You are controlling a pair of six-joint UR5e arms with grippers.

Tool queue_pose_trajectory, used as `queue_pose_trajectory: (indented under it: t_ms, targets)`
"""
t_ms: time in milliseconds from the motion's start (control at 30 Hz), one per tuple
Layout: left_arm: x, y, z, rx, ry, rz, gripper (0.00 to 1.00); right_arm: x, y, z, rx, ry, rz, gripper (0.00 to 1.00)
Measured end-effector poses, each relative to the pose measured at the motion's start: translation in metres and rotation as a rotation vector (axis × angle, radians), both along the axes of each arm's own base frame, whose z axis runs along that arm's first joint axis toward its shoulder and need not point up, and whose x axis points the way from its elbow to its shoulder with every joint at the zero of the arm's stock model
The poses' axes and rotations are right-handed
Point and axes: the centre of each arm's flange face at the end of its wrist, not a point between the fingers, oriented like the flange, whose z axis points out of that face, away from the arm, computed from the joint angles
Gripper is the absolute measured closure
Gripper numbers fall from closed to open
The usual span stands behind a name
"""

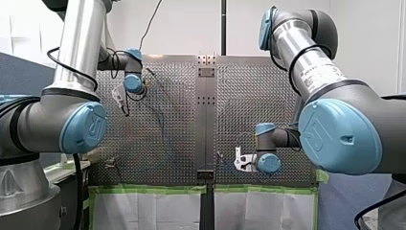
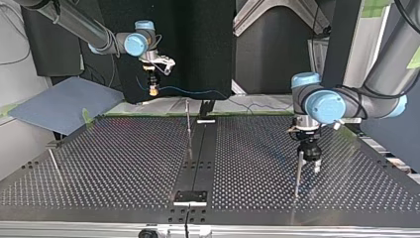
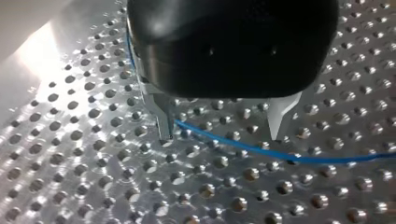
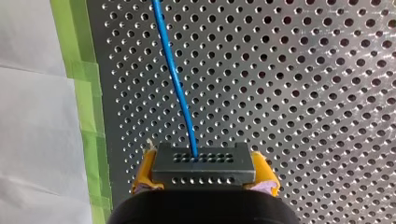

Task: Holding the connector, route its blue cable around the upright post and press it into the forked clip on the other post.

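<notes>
Right wrist view: the right gripper (image 4: 204,173) pinches the dark connector (image 4: 204,161) between its yellow pads (image 4: 144,171).
Blue cable (image 4: 175,79): comes out of the connector and runs away over the holey table (image 4: 303,93).
Left gripper (image 3: 219,136): well apart from the connector, metal fingers (image 3: 164,119) spread wide, the blue cable running past their tips.

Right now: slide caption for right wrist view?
Right hand grips the connector; its blue cable runs ahead over the perforated table.
</notes>
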Motion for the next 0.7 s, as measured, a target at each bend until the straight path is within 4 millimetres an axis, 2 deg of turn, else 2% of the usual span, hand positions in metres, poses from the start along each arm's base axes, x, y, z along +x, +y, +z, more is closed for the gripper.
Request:
queue_pose_trajectory:
  t_ms: [200,367,700]
  targets:
    - [-0.009,-0.006,-0.005,-0.007,0.054,0.018,0.00,-0.001,-0.001,0.000,-0.001,-0.003,-0.002,1.00]
    - [-0.021,-0.006,-0.001,0.005,0.089,0.053,0.00,-0.001,-0.001,0.001,-0.006,-0.007,-0.003,1.00]
    - [-0.067,0.015,0.005,0.087,0.190,0.159,0.00,-0.001,-0.003,0.001,-0.011,-0.017,-0.005,1.00]
